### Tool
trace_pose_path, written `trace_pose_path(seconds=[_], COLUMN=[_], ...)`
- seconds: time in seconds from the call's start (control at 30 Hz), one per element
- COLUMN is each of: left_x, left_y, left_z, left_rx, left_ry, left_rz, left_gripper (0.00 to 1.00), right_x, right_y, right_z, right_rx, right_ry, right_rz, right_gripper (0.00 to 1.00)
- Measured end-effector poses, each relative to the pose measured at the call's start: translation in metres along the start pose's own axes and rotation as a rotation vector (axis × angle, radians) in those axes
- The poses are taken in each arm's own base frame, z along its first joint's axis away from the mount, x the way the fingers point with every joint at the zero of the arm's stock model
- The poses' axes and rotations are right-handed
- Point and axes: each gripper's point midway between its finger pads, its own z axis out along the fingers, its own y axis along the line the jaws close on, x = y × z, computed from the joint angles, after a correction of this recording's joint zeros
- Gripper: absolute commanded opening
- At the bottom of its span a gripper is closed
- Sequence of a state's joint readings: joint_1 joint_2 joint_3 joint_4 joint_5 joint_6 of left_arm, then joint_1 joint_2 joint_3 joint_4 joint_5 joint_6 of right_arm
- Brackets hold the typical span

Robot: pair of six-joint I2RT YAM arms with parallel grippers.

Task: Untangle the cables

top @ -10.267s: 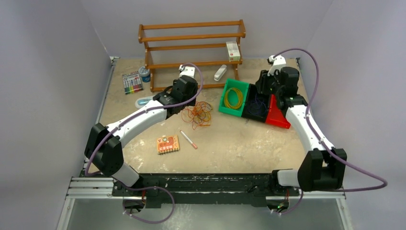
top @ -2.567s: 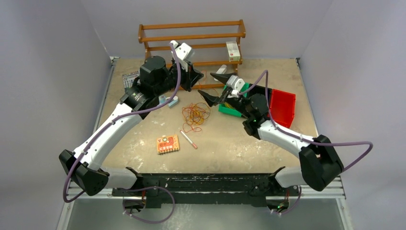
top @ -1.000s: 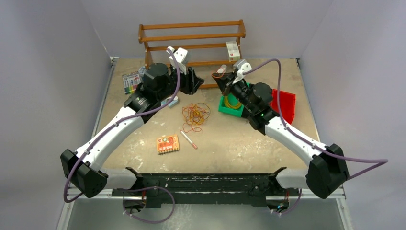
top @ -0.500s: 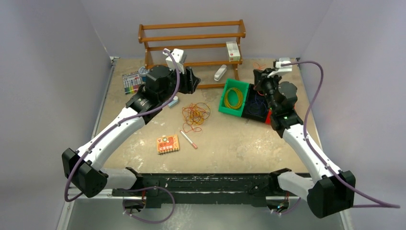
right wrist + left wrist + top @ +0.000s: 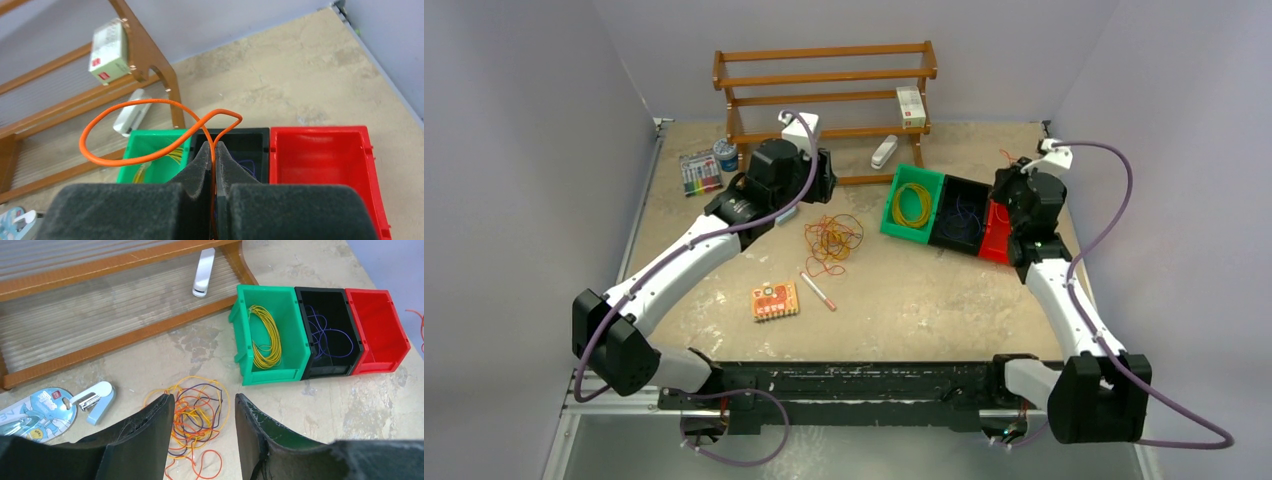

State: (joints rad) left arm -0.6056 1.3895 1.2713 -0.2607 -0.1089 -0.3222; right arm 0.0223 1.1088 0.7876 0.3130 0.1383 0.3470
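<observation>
My right gripper is pinched fully shut on one orange cable, and its free loop arches up and away to the left of the fingertips. From the wrist camera the loop sits in front of the green bin and the black bin. The empty red bin lies below and to the right, its long axis running away from me. I judge the next move must shift the loop rightward and lower it, or the loop will drape over the wrong compartments. The rest of the tangle, orange, yellow and dark strands, lies flat on the table, directly below my left gripper. That gripper hangs about half open with nothing in it and is by far the nearer arm. A yellow coil is in the green bin and a dark blue cable is in the black one. The table around the tangle is bare and mottled, the wooden rack stands well behind, and a pen lies just nearer me.
</observation>
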Motion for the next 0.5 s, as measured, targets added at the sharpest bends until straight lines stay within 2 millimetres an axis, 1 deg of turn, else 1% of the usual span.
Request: trace_pose_path(seconds=[0.3, 0.5], left_x=[0.0, -0.001], left_y=[0.009, 0.014], left_z=[0.0, 0.001], left_rx=[-0.023, -0.028], left_ry=[0.005, 0.005], left_rz=[-0.006, -0.008], left_gripper=[0.47, 0.47], right_x=[0.047, 0.067], right_y=[-0.047, -0.065], right_z=[0.021, 0.039], right_rx=[0.108, 0.15], right_ry=[0.096, 0.119], right_rz=[0.059, 0.103], right_gripper=[0.0, 0.0])
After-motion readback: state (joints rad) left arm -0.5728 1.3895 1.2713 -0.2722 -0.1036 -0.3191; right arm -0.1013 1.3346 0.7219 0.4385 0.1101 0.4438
